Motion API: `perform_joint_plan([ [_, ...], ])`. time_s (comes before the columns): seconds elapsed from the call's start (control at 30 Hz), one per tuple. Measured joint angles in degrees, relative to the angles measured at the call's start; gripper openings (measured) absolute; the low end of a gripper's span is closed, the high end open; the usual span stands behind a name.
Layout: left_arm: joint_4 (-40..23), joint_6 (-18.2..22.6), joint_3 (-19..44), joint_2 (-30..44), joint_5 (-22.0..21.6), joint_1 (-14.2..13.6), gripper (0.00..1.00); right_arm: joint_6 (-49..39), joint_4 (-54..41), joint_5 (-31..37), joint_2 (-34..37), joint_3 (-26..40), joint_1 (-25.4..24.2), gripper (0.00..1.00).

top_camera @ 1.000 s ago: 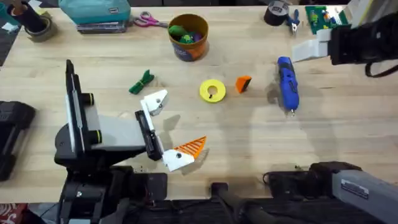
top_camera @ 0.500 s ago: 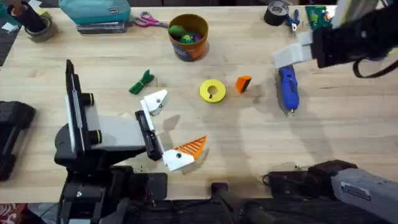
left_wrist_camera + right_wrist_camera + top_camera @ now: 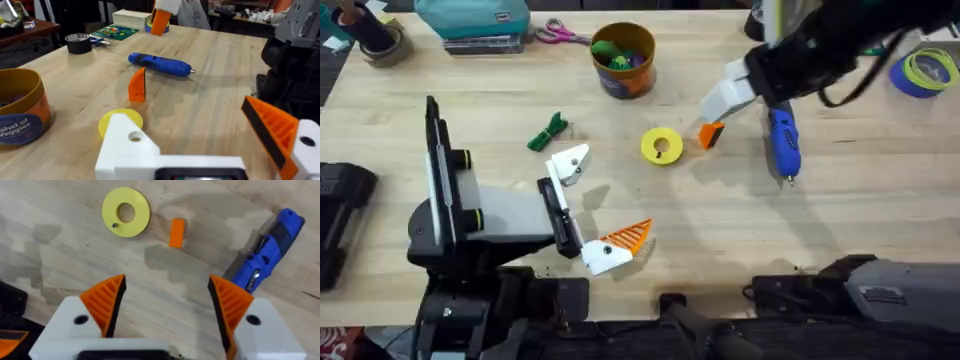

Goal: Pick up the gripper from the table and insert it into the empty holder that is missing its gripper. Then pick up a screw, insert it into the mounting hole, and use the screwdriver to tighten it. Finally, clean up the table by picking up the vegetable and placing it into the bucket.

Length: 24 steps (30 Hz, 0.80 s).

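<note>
The first step looks to be in hand: the right gripper (image 3: 167, 305), its orange ribbed fingers spread wide and empty, hangs above the small loose orange plastic wedge fingertip (image 3: 711, 134), which stands on the wooden table (image 3: 860, 200) between the flat yellow ring disc (image 3: 662, 145) on its left and the bright blue pen-shaped screwdriver (image 3: 782, 135) on its right. I'd say it must next descend, straddle the wedge and close. The left wrist view shows what the overhead barely does: the left gripper (image 3: 200, 132), jaws apart, carries one orange finger and a bare white bracket (image 3: 125, 145) with an open mounting hole.
</note>
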Motion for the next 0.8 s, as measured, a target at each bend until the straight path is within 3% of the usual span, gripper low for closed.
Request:
perform_joint_plan([
  [0.4, 0.0, 0.0, 0.0, 0.0, 0.0, 0.0, 0.986, 7.1, 3.1, 0.0, 9.5, -0.5, 0.0, 0.995],
  [0.8, 0.0, 0.0, 0.0, 0.0, 0.0, 0.0, 0.985, 7.9, 13.5, 0.1, 10.0, -10.8, -1.2, 0.968],
])
